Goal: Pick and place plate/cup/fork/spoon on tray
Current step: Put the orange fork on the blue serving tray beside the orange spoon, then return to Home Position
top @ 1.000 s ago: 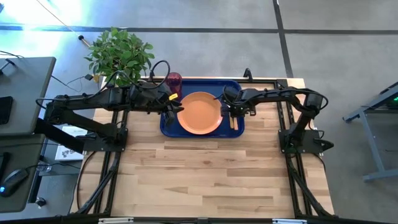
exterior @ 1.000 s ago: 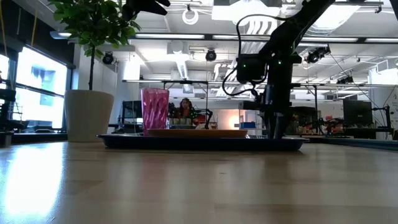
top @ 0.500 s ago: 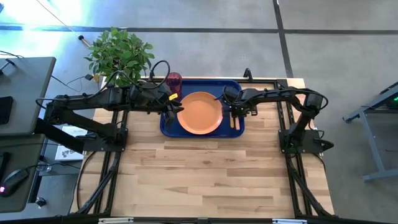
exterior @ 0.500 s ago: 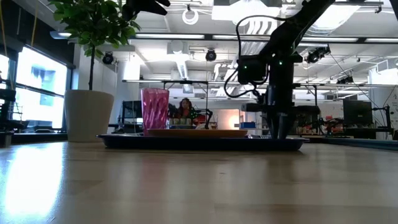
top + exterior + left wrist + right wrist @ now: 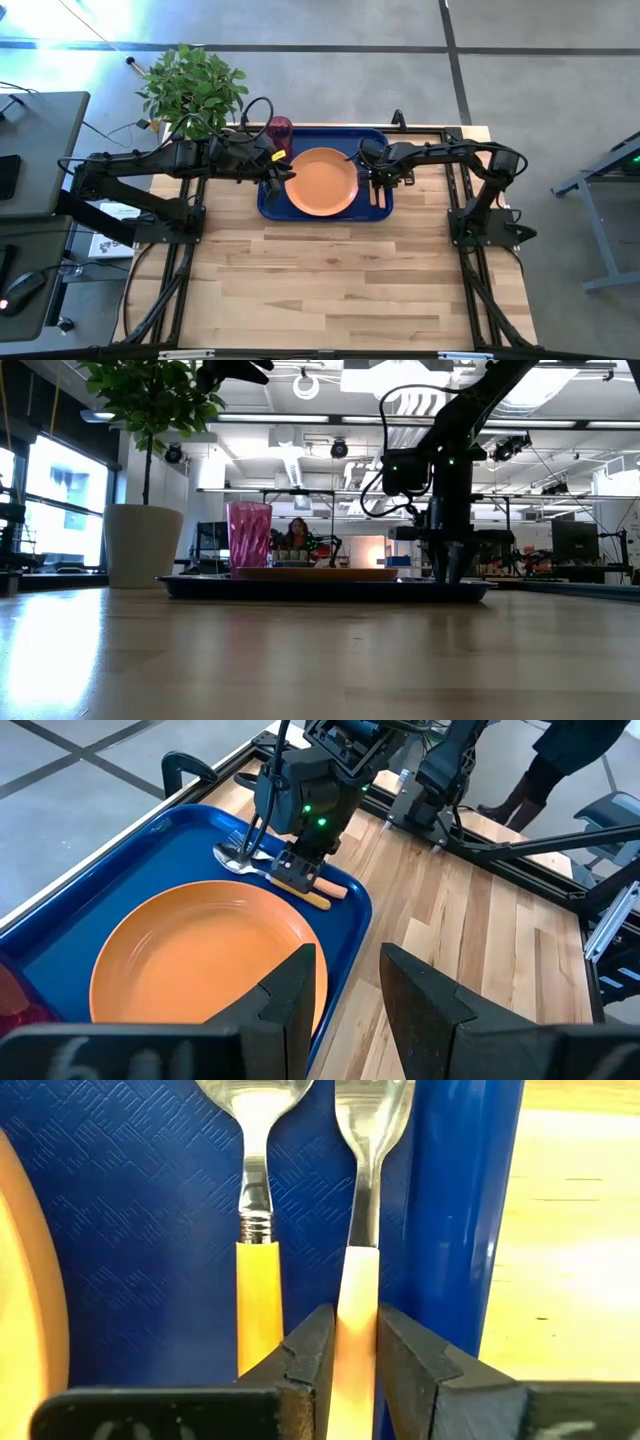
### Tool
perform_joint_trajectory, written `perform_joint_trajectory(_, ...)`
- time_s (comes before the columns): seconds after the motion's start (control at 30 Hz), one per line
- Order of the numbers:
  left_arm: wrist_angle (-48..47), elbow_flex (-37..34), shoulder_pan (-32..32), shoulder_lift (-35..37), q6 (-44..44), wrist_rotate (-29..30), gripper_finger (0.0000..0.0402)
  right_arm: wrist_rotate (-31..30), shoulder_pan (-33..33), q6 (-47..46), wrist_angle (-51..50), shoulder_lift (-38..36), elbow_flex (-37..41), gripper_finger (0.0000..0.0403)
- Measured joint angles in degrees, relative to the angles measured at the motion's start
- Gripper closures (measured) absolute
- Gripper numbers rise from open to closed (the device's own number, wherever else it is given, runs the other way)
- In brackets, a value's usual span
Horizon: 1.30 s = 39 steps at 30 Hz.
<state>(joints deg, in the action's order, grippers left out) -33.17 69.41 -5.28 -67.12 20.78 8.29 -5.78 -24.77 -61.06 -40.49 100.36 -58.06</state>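
Fork (image 5: 360, 1210), the small one with silver tines and a slim orange handle, is what your right gripper (image 5: 347, 1345) is just letting go of, the handle still between its two dark fingers. It lies in the large dark blue plastic tray (image 5: 272, 205), close along the tray's raised rim on the right arm's side. Just beside it you can see the small spoon (image 5: 255, 1200) with its shiny rounded bowl and orange handle, lying parallel to the fork and apart from it. The round flat orange plate (image 5: 322, 181) sits in the middle of the tray, and the small dark red translucent cup (image 5: 279, 129) stands at the tray's far corner on the left arm's side. Your left gripper (image 5: 344, 982) hangs over the plate's near edge with its fingers spread and nothing between them.
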Motion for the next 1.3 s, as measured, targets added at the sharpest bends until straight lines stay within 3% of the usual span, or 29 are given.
perform_joint_trajectory(1.3, 0.1, 0.0, 0.0, 0.0, 0.0, -0.9, 0.0296, 1.3, 0.6, 3.1, -0.5, -4.8, -1.2, 0.0327)
